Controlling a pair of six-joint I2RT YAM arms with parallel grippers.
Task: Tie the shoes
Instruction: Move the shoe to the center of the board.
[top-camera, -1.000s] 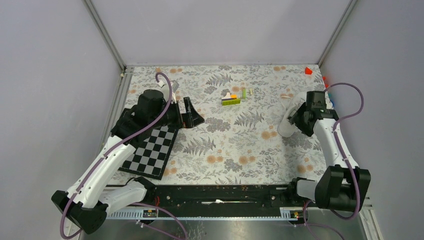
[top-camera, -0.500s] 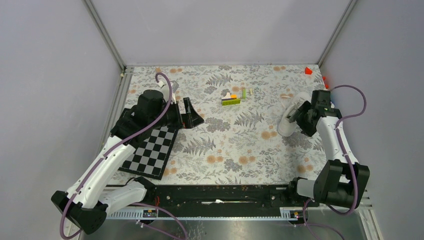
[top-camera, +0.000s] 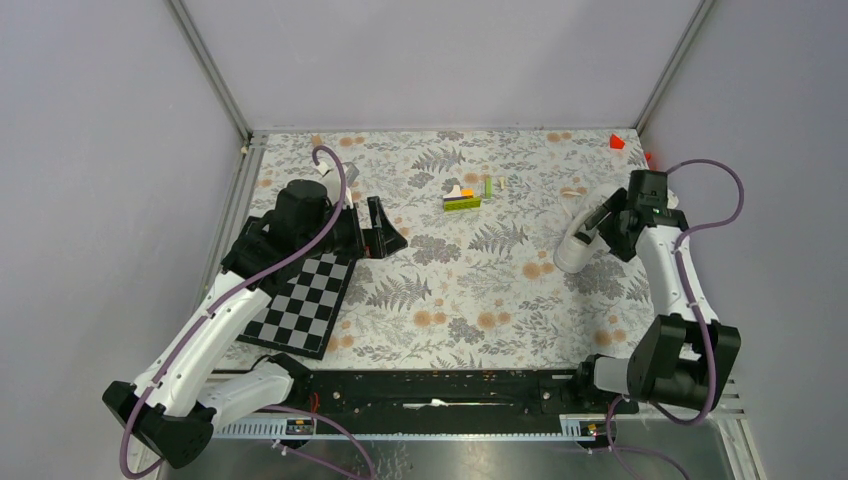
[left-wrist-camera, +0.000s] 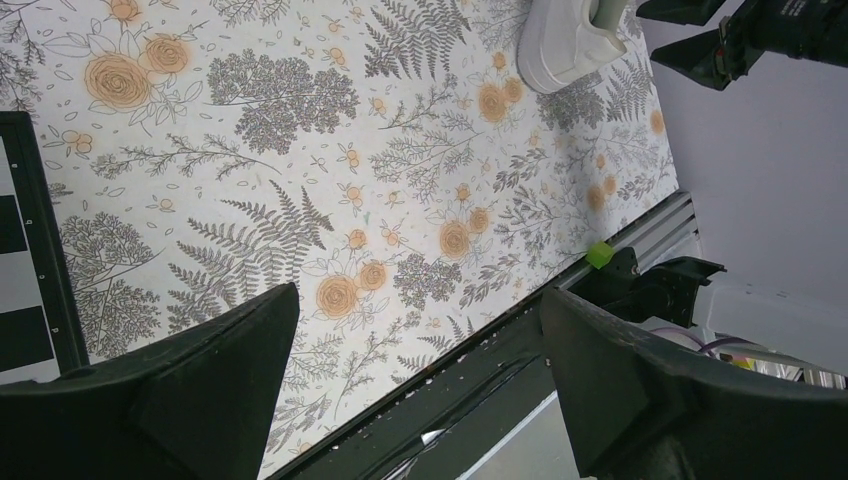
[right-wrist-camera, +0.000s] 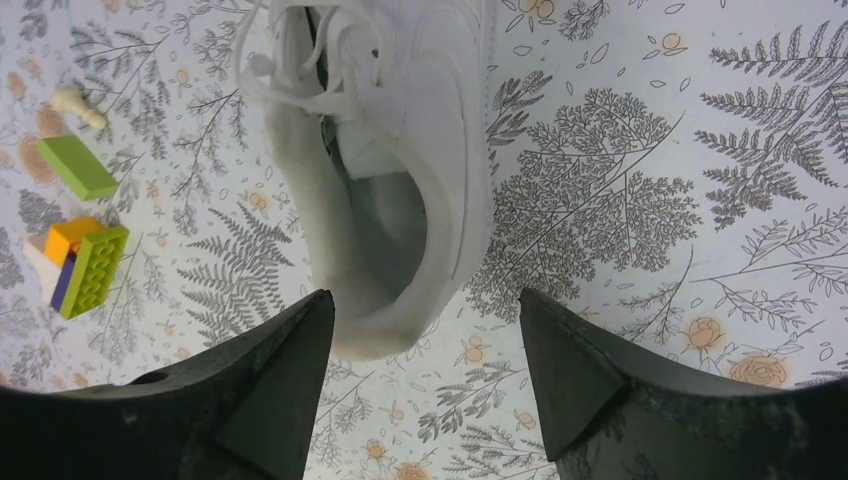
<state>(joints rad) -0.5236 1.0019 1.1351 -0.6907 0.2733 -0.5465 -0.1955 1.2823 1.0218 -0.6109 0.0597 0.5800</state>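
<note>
— White low-top sneaker (top-camera: 577, 243) with a white sole: where does it sit?
— On the floral-print tablecloth (top-camera: 480, 300), far over on the right side of the table. It is well apart from the black-and-white checkered mat (top-camera: 300, 300) on the left, and its opening faces up.
— And the right gripper (top-camera: 598, 224)?
— Just beside the sneaker, at its heel end. In the right wrist view its two black fingers stand well apart, with the padded heel collar showing between their tips. They clamp nothing; whether a tip brushes the collar I cannot tell.
— How do the laces look?
— The white laces (right-wrist-camera: 285, 60) lie in loose loops over the tongue. Whether any knot sits among them I cannot tell.
— What about the left gripper (top-camera: 385, 232)?
— It hangs above the tablecloth at the far corner of the checkered mat, jaws spread wide, nothing held. Its own camera looks across the cloth to one end of the sneaker at the top edge of the view.
— Anything else on the table?
— A small cluster of green, yellow and orange toy bricks (top-camera: 462, 198) lies in the far middle, with a flat green brick (top-camera: 488, 187) just beside it. A small red piece (top-camera: 617, 142) sits in the far right corner.
</note>
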